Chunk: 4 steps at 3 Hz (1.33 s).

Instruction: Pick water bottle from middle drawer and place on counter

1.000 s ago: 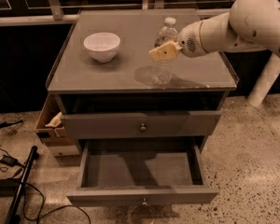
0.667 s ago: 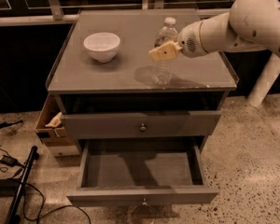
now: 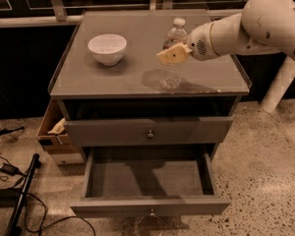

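Observation:
The water bottle (image 3: 171,75), clear with a white cap, stands upright on the counter (image 3: 113,77) right of its middle, base on the surface. My gripper (image 3: 174,54) reaches in from the right on the white arm (image 3: 246,28) and is opening around the bottle's mid-body. One tan finger pad (image 3: 171,54) shows in front of the bottle; the other is hidden behind it. The middle drawer (image 3: 147,179) is pulled out wide below, and its grey floor holds nothing.
A white bowl (image 3: 107,48) sits on the counter's left side. The drawer front with a round knob (image 3: 150,134) is closed above the open drawer. A cardboard box (image 3: 51,129) stands left of the cabinet, with cables and a black pole (image 3: 19,195) on the floor.

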Each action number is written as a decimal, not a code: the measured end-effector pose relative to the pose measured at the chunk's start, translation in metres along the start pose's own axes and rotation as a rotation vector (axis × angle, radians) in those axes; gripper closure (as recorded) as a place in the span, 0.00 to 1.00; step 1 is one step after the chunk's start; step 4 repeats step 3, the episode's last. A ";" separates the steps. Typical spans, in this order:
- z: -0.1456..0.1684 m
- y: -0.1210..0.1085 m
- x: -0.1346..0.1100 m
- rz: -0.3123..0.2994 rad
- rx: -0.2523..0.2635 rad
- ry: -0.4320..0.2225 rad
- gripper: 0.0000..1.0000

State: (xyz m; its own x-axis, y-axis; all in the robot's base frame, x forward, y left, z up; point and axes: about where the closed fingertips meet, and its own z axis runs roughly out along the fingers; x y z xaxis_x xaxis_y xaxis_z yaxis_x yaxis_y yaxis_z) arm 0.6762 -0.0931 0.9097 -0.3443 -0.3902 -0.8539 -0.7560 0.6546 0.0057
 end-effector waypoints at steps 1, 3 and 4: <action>0.000 0.000 0.000 0.000 0.000 0.000 0.13; 0.000 0.000 0.000 0.000 0.000 0.000 0.00; 0.000 0.000 0.000 0.000 0.000 0.000 0.00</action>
